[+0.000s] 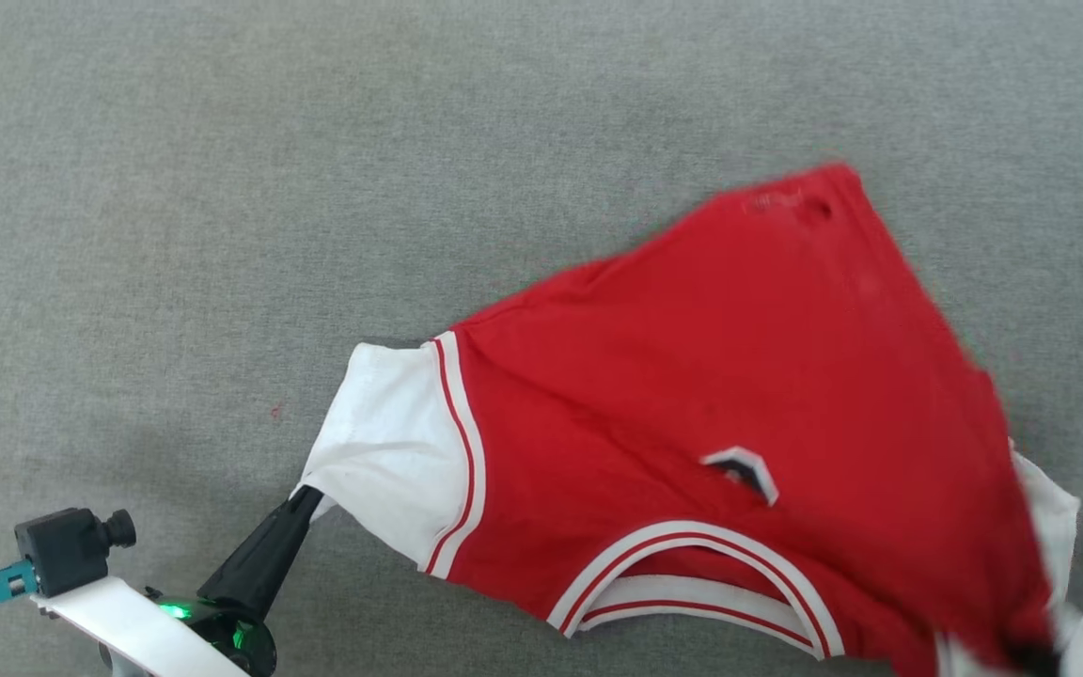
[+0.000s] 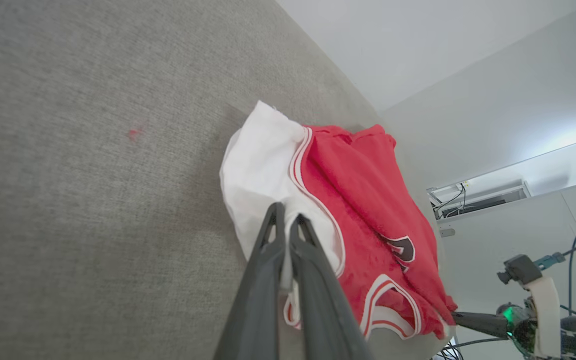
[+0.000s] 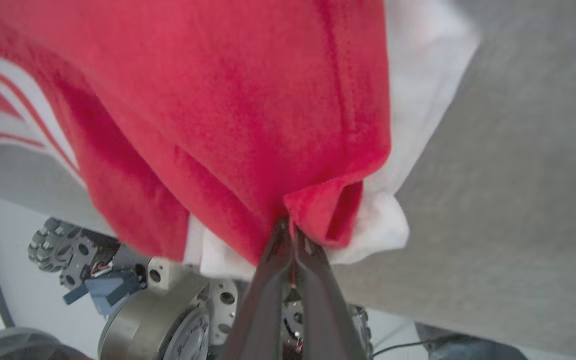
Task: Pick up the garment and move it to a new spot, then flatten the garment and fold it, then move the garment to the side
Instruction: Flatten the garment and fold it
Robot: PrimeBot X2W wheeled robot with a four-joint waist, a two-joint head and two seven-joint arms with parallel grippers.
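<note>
The left gripper (image 1: 308, 496) was clenched on the white sleeve (image 1: 382, 442) of the red shirt (image 1: 692, 376), the right gripper (image 3: 288, 227) clenched on its opposite edge; the shirt lay spread across the grey counter (image 1: 222, 188).

Head view high above, facing steeply down on the grey bench (image 1: 222, 188), garment (image 1: 692, 395) at middle right of frame, left wrist view low and close, looking along the left hand (image 2: 285, 220) across the bench, right wrist view nearest, along the right hand (image 3: 288, 227) into red cloth, all three sharing garment and bench
</note>
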